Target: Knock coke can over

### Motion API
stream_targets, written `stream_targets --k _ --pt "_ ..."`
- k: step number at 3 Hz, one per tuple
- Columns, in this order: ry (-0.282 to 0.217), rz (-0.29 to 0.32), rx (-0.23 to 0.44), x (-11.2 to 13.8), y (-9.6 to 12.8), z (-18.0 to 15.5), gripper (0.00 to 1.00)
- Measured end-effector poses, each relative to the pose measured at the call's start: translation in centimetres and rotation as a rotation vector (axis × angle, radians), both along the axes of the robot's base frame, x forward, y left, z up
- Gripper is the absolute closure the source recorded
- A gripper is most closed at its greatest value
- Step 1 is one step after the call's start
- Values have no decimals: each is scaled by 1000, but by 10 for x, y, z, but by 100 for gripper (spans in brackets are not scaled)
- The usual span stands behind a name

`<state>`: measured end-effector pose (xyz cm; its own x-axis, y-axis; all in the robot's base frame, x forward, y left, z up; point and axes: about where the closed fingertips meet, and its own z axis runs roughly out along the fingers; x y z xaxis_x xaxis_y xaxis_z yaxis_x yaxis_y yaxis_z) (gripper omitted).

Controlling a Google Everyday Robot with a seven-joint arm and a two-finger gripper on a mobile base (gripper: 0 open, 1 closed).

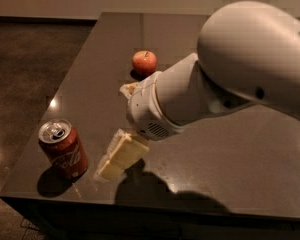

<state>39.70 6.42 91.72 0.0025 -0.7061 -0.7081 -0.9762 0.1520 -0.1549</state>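
Note:
The coke can [63, 149] is a red can with white script and a silver top. It stands upright near the front left corner of the dark table [250, 159]. My gripper [108, 171] hangs from the big white arm [230, 79] and points down and left. Its cream tips are low over the table, just right of the can with a small gap. The fingers are wide open and hold nothing.
A red apple [144, 62] sits further back on the table, behind the arm's wrist. The table's left edge and front edge run close to the can. Dark floor [25, 69] lies to the left.

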Motion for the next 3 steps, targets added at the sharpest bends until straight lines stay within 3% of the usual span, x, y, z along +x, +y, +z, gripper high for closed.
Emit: stream_targets --k 2,3 --pt "6 66 111 -20 52 -4 0" --pt "14 86 124 -25 73 -8 0"
